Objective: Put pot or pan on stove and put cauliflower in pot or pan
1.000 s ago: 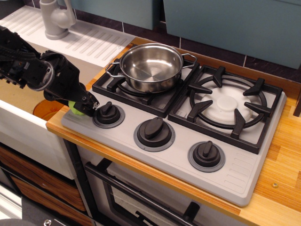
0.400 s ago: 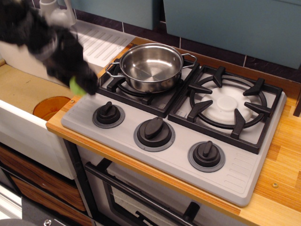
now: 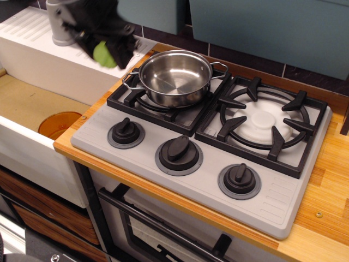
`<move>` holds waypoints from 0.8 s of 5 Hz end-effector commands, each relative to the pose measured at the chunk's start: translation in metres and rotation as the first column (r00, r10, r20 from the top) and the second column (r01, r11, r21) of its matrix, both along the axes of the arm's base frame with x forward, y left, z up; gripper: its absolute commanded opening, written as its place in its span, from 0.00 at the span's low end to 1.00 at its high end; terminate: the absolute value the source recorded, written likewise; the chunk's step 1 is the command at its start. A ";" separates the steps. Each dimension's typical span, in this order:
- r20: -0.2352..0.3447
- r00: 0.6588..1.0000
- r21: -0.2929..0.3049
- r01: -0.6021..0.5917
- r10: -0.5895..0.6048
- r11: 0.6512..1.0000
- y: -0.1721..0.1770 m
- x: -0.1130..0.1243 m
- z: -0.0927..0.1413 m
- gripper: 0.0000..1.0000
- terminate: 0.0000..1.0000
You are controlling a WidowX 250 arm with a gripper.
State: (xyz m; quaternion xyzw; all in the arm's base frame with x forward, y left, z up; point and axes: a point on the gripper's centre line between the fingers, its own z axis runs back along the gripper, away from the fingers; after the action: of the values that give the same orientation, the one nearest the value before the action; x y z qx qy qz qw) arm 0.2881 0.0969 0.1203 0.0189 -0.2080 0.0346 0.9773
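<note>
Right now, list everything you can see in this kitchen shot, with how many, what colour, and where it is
pot: one, shiny steel, empty, on the stove's left burner grate
stove: one, grey with black grates, on the wooden counter
knobs: three, black, along the stove's front edge
cauliflower: one, light green, in the air left of the pot, held in the gripper
orange disc: one, in the sink basin at left
faucet: one, grey, top left behind the sink
counter: one, light wood, under and right of the stove
gripper: one, black, blurred, above the sink's back edge, closed on the cauliflower
</note>
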 end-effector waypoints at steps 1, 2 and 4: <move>0.086 0.996 -0.040 -0.020 0.023 0.999 -0.029 0.029 0.001 0.00 0.00; 0.108 0.994 -0.090 -0.019 0.028 0.996 -0.045 0.040 -0.012 0.00 0.00; 0.133 0.991 -0.116 0.008 0.007 0.993 -0.059 0.048 -0.021 0.00 0.00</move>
State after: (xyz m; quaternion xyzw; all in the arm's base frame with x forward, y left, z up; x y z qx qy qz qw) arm 0.3260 0.0415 0.0886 -0.0448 -0.2516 0.0538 0.9653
